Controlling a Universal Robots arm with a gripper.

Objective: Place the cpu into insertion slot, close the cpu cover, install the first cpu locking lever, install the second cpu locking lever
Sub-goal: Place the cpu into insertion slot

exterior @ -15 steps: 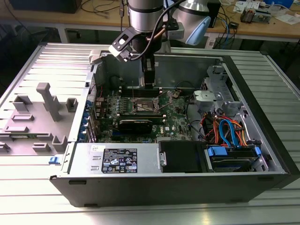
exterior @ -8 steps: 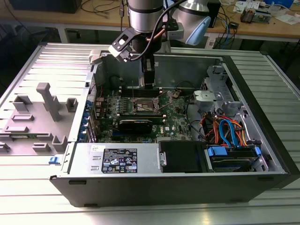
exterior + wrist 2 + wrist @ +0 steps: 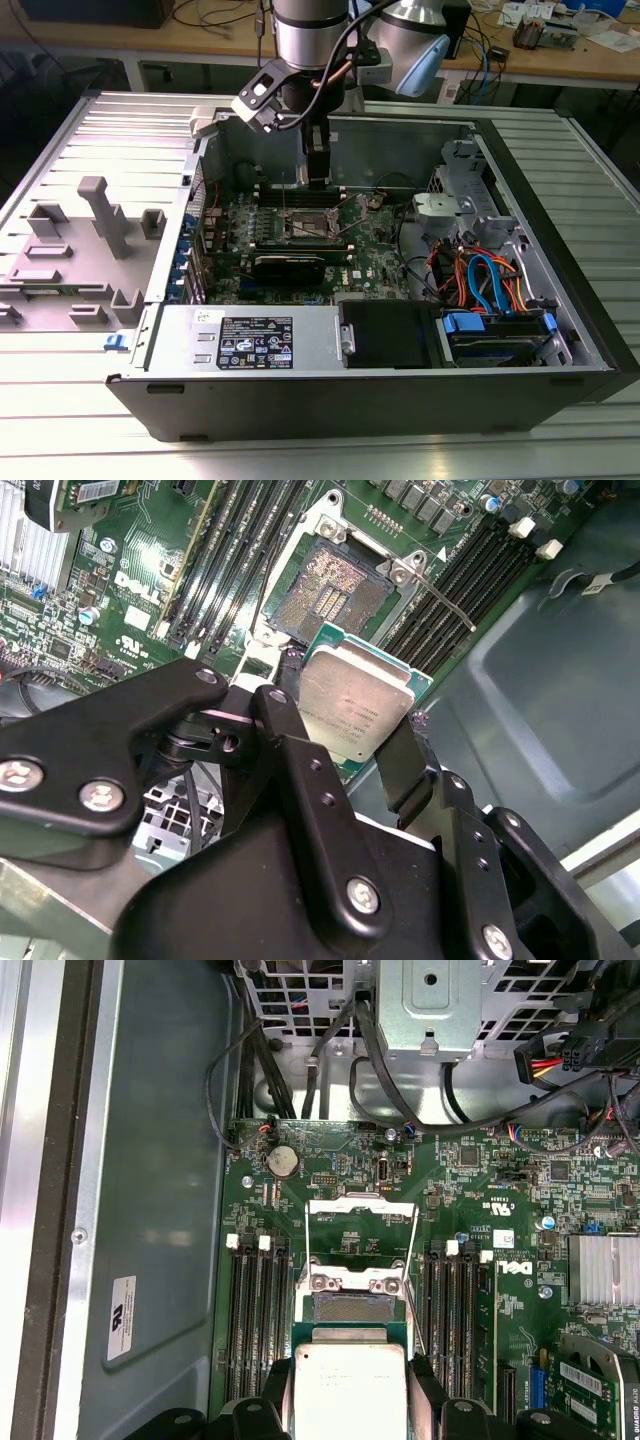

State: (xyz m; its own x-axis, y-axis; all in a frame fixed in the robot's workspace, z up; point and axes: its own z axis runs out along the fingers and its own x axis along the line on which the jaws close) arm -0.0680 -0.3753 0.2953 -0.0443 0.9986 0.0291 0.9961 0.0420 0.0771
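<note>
Second wrist view: the gripper (image 3: 350, 722) is pinching the cpu (image 3: 355, 702) by two opposite edges, its black fingers (image 3: 290, 740) pressing against the chip's sides. The cpu is hanging above the green board, just beside the insertion slot (image 3: 325, 585) and not seated in it; the slot's dark centre is lying exposed. In the first wrist view the cpu cover (image 3: 362, 1203) is standing swung open at the slot's far edge. In the exterior view the arm is reaching down into the open computer case (image 3: 400, 400), the gripper over the board's middle.
</note>
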